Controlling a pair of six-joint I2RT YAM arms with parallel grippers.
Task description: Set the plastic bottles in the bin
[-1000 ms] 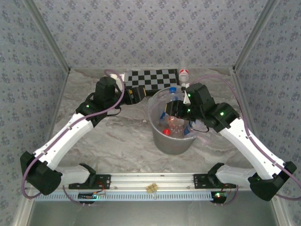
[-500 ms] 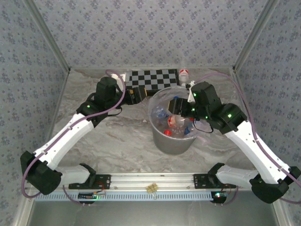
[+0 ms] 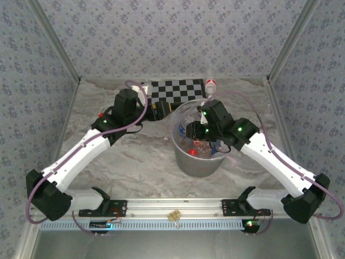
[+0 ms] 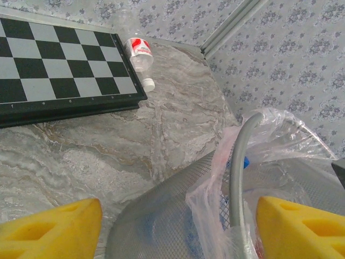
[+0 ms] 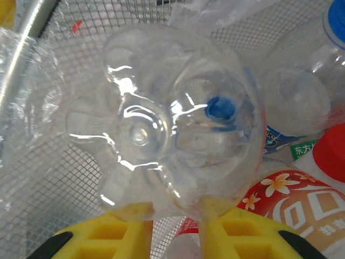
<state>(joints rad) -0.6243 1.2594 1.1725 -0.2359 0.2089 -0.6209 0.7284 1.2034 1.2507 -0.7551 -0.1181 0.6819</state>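
Endwise, bottle (image 5: 161, 124) base up, cap down

place: lab test booth | evidence: patterned panel walls (image 3: 172, 38), aluminium rail (image 3: 172, 205), checkerboard (image 3: 175, 90)

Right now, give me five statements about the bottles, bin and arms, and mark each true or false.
1. The left fingers stand wide apart. True.
2. A plastic bottle lies on the table beside the checkerboard. True.
3. That bottle has a blue cap. False: its cap is white.
4. The bin is empty. False: several bottles lie in it.
5. The right fingers hover over the checkerboard. False: they are at the bin, close above its bottles.
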